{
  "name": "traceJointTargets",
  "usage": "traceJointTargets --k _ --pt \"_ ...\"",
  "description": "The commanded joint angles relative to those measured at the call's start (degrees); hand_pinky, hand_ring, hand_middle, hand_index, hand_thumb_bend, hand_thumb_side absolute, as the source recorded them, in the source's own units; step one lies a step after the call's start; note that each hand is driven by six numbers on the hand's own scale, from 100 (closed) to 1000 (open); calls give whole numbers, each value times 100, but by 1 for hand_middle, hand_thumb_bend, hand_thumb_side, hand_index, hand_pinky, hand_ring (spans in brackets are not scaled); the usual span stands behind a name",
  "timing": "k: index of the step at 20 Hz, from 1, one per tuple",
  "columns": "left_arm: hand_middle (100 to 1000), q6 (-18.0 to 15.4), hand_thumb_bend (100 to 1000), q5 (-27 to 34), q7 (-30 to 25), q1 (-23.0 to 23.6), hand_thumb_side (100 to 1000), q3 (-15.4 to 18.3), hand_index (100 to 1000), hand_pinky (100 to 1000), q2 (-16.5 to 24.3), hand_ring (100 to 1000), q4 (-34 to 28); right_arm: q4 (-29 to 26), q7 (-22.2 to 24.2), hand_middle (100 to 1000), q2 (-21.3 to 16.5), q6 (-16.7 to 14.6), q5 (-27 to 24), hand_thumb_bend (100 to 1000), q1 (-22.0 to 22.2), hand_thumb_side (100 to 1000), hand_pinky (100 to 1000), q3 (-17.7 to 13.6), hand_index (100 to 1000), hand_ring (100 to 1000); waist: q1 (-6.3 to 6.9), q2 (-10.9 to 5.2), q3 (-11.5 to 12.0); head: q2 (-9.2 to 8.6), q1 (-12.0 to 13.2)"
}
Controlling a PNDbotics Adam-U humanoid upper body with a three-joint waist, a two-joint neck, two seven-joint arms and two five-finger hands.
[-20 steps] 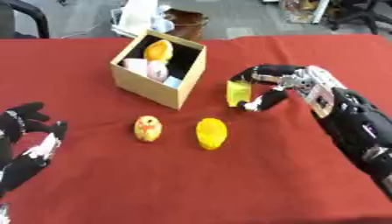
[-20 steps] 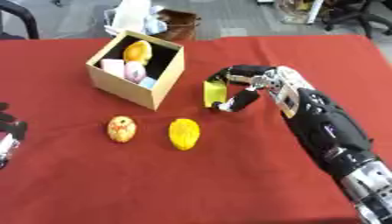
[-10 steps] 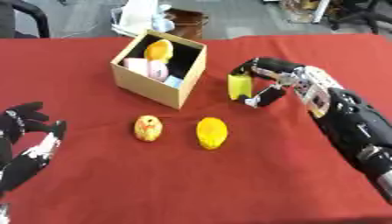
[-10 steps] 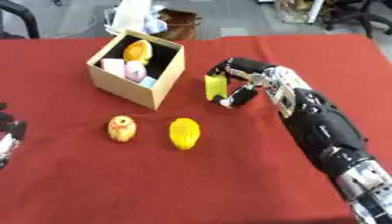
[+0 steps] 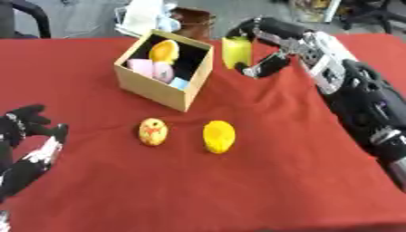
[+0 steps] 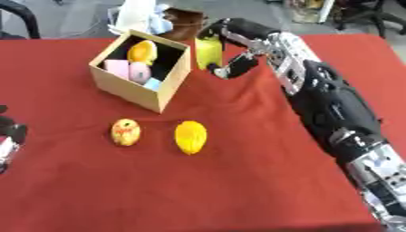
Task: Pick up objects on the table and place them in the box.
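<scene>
Fingers and thumb of the right hand (image 5: 266,47) curl round a yellow block (image 5: 236,52), holding it upright above the red tablecloth (image 5: 277,154) just beside the far right corner of the cardboard box (image 5: 162,88) — not over its opening. Inside the box lie an orange-yellow piece, pink pieces and a pale blue one. On the cloth in front of the box rest a small yellow-and-red fruit (image 5: 152,131) and, near it, a yellow lemon-shaped object (image 5: 218,136). The left hand (image 5: 28,145) rests at the lower left edge, fingers relaxed — holding nothing.
</scene>
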Motion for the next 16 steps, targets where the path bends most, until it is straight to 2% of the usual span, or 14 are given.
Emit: traceJointTargets --k 1,2,4,7,10,13,14,15,16 --pt "562 -15 447 -6 -16 -35 435 3 772 707 55 560 -87 -133 -1 478 -126 30 -26 128 -157 192 719 -55 682 579 29 -135 -2 -15 -10" --pt "562 -18 444 -5 -21 -42 435 -4 772 707 51 561 -89 -125 -6 505 -117 35 -24 116 -167 186 717 -64 718 577 37 -134 6 -23 -24" --pt "562 -33 443 17 -87 -111 435 -81 772 708 14 561 -100 63 -65 530 71 151 77 122 -355 206 721 -244 749 588 71 -119 180 -66 -158" --pt "562 -40 442 41 -155 -169 436 -135 772 708 0 561 -104 492 -52 560 500 412 337 122 -731 222 725 -405 788 599 71 -94 353 -99 -285" --pt "563 -44 441 56 -190 -190 436 -159 772 708 -8 561 -104 909 -199 572 956 557 617 110 -911 241 724 -509 803 602 67 -88 418 -112 -332" --pt "563 -49 439 60 -196 -185 436 -153 772 708 -9 560 -105 1214 -343 613 1394 656 936 117 -949 330 732 -592 835 627 68 -88 437 -107 -341" --pt "563 -49 439 61 -194 -183 436 -149 772 708 -8 560 -107 1279 -368 613 1467 656 1049 117 -948 330 732 -611 835 627 67 -88 440 -106 -345" --pt "563 -48 439 63 -192 -184 437 -148 772 708 -11 560 -107 1351 -358 686 1530 640 1160 145 -927 428 748 -611 863 674 64 -87 445 -104 -349" --pt "563 -48 438 65 -192 -185 438 -149 772 709 -14 561 -107 1416 -322 738 1574 613 1267 170 -909 488 763 -607 886 706 62 -87 445 -102 -347"
